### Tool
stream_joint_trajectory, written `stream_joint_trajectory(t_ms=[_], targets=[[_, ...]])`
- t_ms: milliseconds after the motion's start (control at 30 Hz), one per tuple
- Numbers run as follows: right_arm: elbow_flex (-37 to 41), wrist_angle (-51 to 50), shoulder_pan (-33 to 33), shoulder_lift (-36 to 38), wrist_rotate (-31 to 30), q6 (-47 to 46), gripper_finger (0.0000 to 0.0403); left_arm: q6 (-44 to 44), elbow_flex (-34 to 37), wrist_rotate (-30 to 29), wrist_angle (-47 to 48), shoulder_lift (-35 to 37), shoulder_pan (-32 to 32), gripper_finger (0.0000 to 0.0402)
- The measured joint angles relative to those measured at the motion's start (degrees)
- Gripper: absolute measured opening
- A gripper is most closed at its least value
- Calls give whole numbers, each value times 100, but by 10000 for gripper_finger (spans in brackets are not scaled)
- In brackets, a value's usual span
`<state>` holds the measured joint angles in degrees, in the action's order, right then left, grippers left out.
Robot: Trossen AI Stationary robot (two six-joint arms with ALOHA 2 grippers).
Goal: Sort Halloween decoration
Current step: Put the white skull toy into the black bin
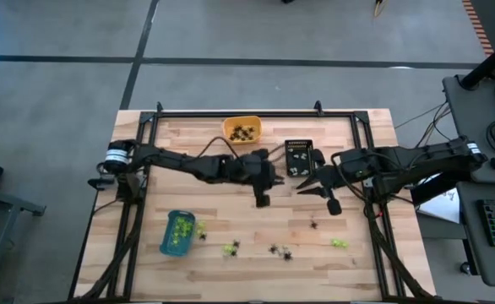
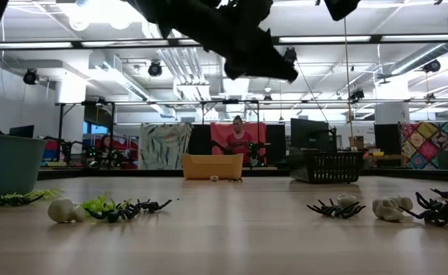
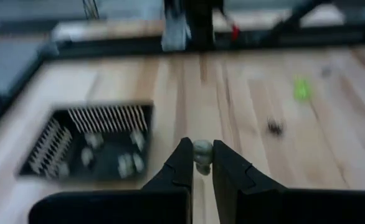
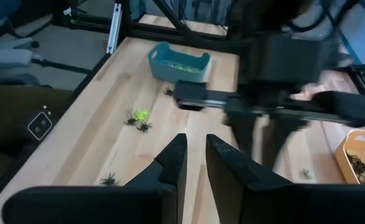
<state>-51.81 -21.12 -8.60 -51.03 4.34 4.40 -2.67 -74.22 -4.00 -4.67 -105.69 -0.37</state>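
Observation:
The Halloween decoration is small trinkets. Loose green ones (image 1: 339,243) and black spiders (image 1: 278,250) lie on the near half of the table, and whitish ones (image 2: 61,210) show in the low view. My left gripper (image 3: 202,163) hangs above mid-table beside the black tray (image 1: 298,157), shut on a whitish trinket (image 3: 202,151). My right gripper (image 4: 195,155) hangs right of centre, its fingers a little apart with nothing between them. My left gripper pinches the whitish trinket's two sides (image 3: 202,149) between its two fingertips. The fingers slant down toward the table's right edge. The trinket is lifted clear of the table, just beyond the black tray's near side.
An orange tray (image 1: 242,129) holding dark trinkets stands at the far edge. A blue tray (image 1: 177,232) with green ones stands near left. Whitish pieces lie in the black tray (image 3: 89,146). A black frame (image 1: 231,112) rims the table. A person (image 2: 238,139) sits far behind.

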Motion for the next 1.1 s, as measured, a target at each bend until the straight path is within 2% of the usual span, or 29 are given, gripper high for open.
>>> stream_joint_trajectory(t_ms=[167,333,567,900,1100], targets=[[138,296,0,68,0,0,54,-131,0,54,-893,0,369,4],[161,429,0,56,0,0,54,-96,-7,52,-1370,-114,661,4],[177,555,-2,-7,4,-37,54,264,-14,52,-2111,-772,926,4],[195,558,-2,-48,2,-146,54,389,-667,60,-1934,-1559,1000,6],[199,538,-2,-48,2,-271,54,618,-964,30,-1658,-1755,1002,37]])
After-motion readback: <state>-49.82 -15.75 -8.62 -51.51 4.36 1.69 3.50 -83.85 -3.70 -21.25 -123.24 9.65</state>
